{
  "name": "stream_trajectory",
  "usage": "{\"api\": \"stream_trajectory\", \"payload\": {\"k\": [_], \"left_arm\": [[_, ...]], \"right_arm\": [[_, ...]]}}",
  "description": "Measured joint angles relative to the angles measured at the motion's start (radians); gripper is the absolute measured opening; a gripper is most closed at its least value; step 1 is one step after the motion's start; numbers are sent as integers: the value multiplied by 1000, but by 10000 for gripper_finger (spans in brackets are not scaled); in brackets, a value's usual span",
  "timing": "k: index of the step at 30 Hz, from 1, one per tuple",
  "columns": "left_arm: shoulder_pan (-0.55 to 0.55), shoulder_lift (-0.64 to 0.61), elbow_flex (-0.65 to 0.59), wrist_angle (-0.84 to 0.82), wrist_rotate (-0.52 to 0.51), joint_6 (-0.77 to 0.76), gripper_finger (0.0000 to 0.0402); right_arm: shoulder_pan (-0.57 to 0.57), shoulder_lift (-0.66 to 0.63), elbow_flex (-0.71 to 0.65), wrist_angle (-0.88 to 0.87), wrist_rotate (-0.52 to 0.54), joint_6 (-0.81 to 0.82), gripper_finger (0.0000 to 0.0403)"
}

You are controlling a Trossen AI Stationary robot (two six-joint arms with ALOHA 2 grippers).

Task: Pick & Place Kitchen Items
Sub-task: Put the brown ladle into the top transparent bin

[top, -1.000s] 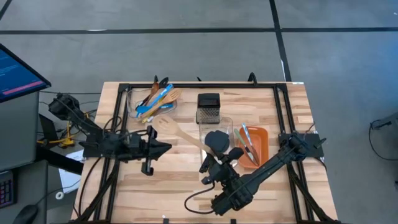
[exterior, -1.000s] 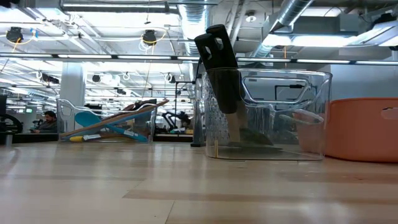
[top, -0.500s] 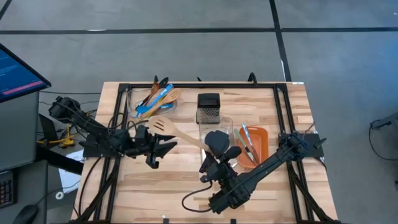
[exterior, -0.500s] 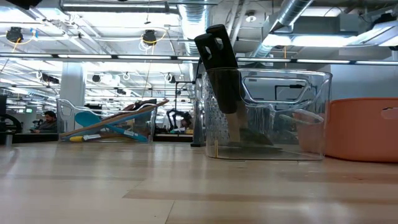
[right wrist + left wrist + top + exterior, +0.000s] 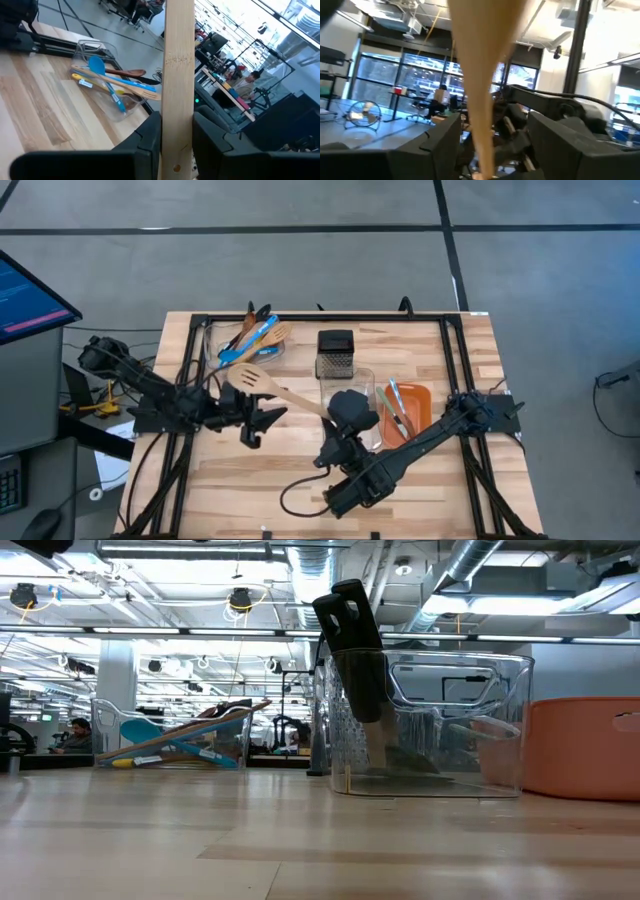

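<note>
A wooden slotted spatula [image 5: 285,392] slants across the table's middle, its head [image 5: 250,378] toward the far left. My right gripper [image 5: 335,428] is shut on its handle [image 5: 178,75]. My left gripper [image 5: 265,420] stands open just near-left of the spatula and touches nothing. In the left wrist view the spatula [image 5: 482,75] rises ahead, between the spread fingers [image 5: 440,145]. A clear bin [image 5: 245,340] at the far left holds blue, yellow and wooden utensils. A steel box grater [image 5: 335,352] stands at the far middle. My right gripper pinches the spatula's handle near its free end [image 5: 177,131] between its two fingers [image 5: 150,140]. It comes from the near right, and the handle runs on ahead of the fingers toward the far left. The spatula is off the table with its head raised.
A clear container [image 5: 362,385] with a black turner [image 5: 345,620] leaning in it stands behind my right gripper. An orange tray [image 5: 418,420] holding slim utensils lies to its right. A black frame rail [image 5: 300,318] runs around the table. Bare wood lies along the near side.
My left gripper has opened from shut and turned about its own axis, staying near the spatula. My right arm's elbow has swung toward the table's left edge, and the spatula's head has gone a little toward that edge too.
</note>
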Motion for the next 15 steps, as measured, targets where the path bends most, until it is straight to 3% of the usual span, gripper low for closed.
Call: {"api": "stream_trajectory", "payload": {"k": [9, 15], "left_arm": [[66, 0, 0, 4, 2, -3, 188], [93, 0, 0, 4, 23, -5, 137]], "right_arm": [[0, 0, 0, 14, -7, -23, 73], [-2, 0, 0, 14, -23, -23, 73]]}}
